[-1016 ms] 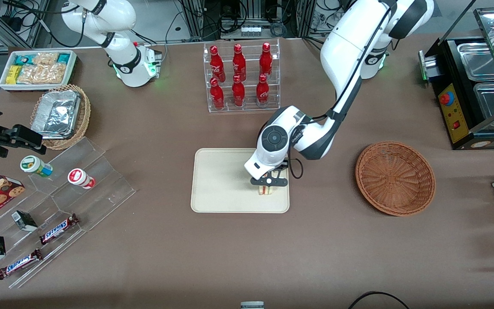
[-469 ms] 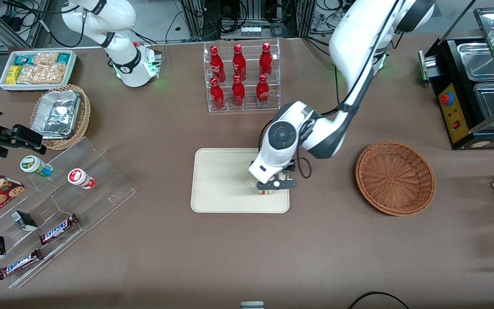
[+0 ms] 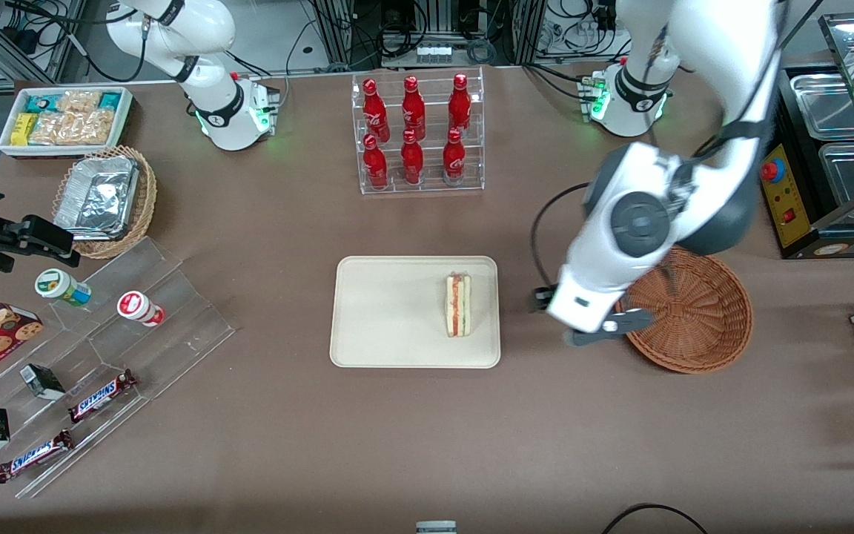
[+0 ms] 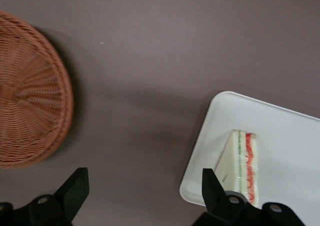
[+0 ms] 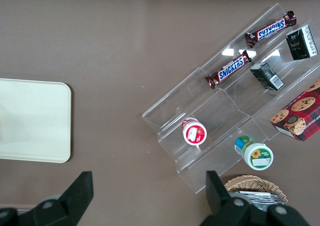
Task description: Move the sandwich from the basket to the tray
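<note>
Sandwich (image 3: 459, 304) on tray (image 3: 382, 315), long axis probably toward bottles (image 3: 414, 131); gripper (image 3: 596, 331) open.

Evenly and brightly lit from overhead, with only soft, short shadows under the gripper (image 3: 605, 330) and along the basket (image 3: 701, 311) rim nearest it. Mild glare on the foil container (image 3: 97, 196) and the bottles (image 3: 412, 130). Slightly soft and washed out near the tray (image 4: 280, 151) and sandwich (image 4: 242, 163) from the wrist.

A robot lab staged as a snack shop — cola-bottle rack (image 3: 417, 133), table-mounted arms.
</note>
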